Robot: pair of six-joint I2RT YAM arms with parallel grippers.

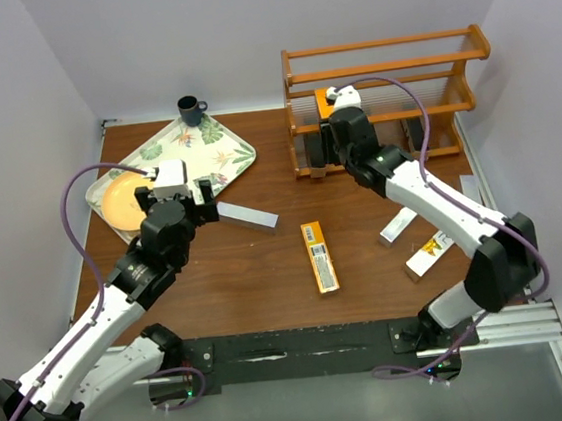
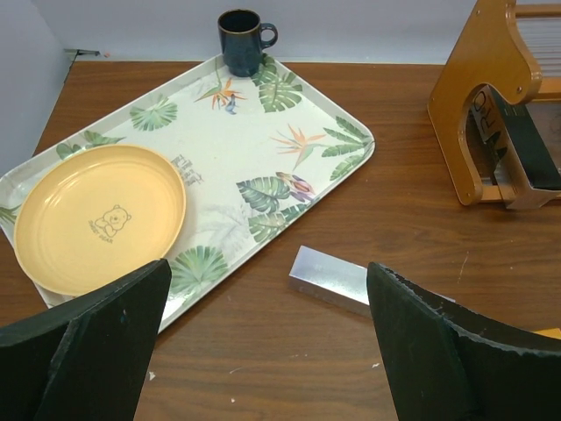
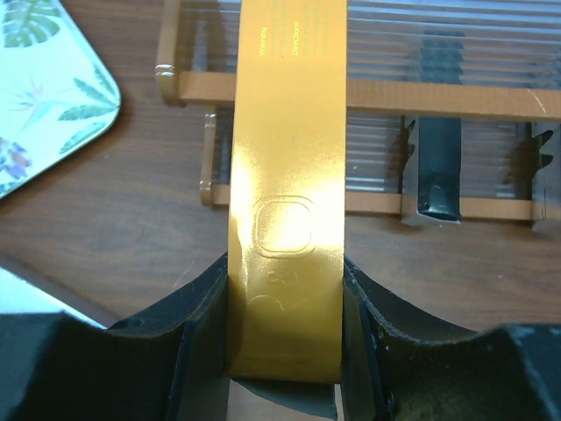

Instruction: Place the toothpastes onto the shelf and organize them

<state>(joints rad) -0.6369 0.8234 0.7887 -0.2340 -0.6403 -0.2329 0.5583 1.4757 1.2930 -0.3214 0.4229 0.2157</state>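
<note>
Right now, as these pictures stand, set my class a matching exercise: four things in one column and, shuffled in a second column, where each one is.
Things
1. yellow plate
2. dark mug
3. silver box in the left wrist view
4. orange box in the right wrist view

Places
A. clamped in the right gripper, in front of the shelf
B. lying on the leaf-patterned tray
C. flat on the bare table, beside the tray
D. upright on the tray's far corner

Pairs: 1-B, 2-D, 3-C, 4-A
</note>
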